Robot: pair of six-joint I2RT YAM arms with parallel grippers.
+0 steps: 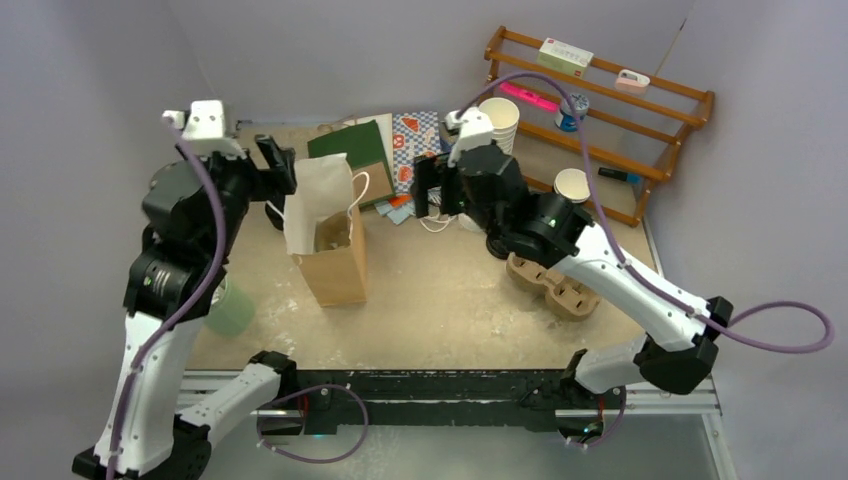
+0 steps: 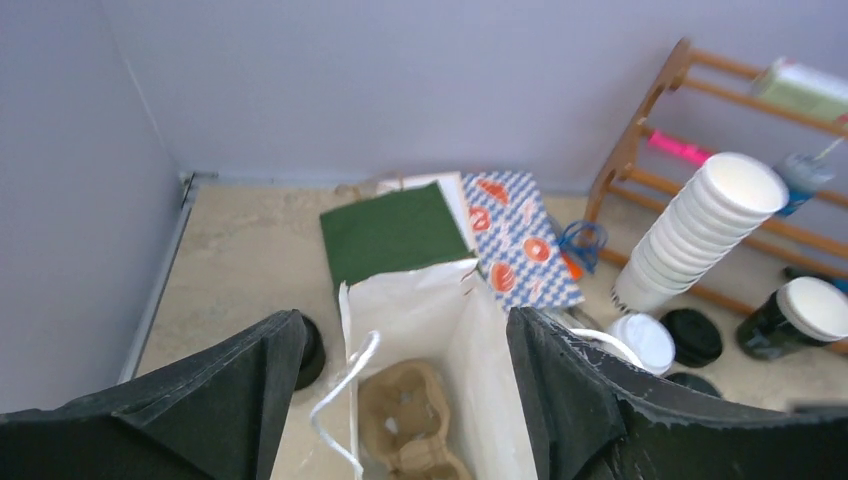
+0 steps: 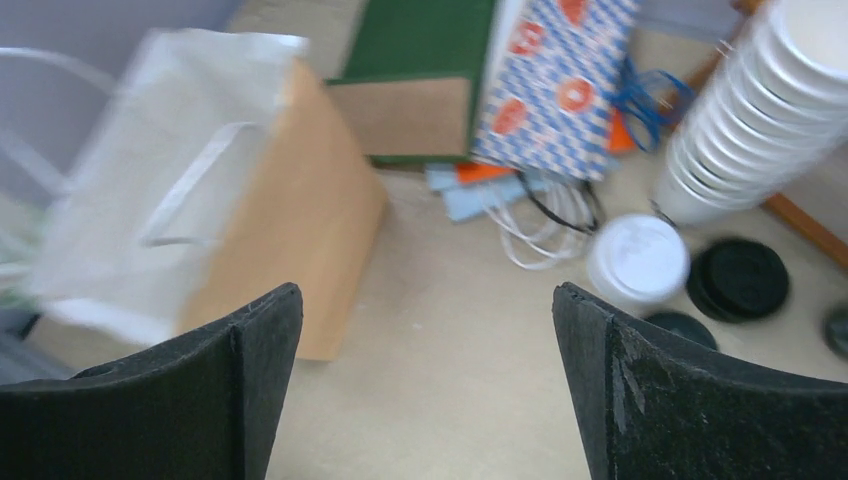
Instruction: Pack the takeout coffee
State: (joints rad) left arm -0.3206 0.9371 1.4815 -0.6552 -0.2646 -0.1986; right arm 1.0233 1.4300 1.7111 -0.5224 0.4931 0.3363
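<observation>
- A green cup point(image 1: 232, 310) is standing close to the worktop's point(image 1: 450, 300) left edge, toward the near side, partly hidden behind the left arm.
- A pulp cup carrier point(image 1: 548, 283) is lying toward the right edge, with the right arm passing over part of it.
- A brown paper bag point(image 1: 335, 255) is standing upright left of the worktop's centre, its mouth gaping and its white lining showing.
- A second pulp carrier point(image 2: 405, 420) is sitting down inside the bag.
- The left tool point(image 2: 400, 330) is hanging over the bag's mouth with its 2 fingers spread wide, gripping nothing.
- The right tool point(image 3: 425, 295) is hovering to the right of the bag, its 2 fingers also spread wide and gripping nothing.
- The white-lidded cup point(image 3: 638, 258) is standing on the worktop right of centre toward the far edge. It is outside the bag and well apart from it.
- A black round lid point(image 3: 740, 278) is sitting just beside the white-lidded cup on its right, but I cannot tell whether a cup is under it.
- A flat green bag point(image 2: 395, 232) and a blue patterned bag point(image 2: 512, 240) are lying side by side beyond the paper bag, near the far edge.
- A leaning stack of white cups point(image 2: 700, 225) is rising just behind the white-lidded cup.
- A dark lidless cup point(image 2: 800, 315) with a white inside is standing to the right of the stack.
- A wooden rack point(image 1: 640, 95) is filling the far right corner.
</observation>
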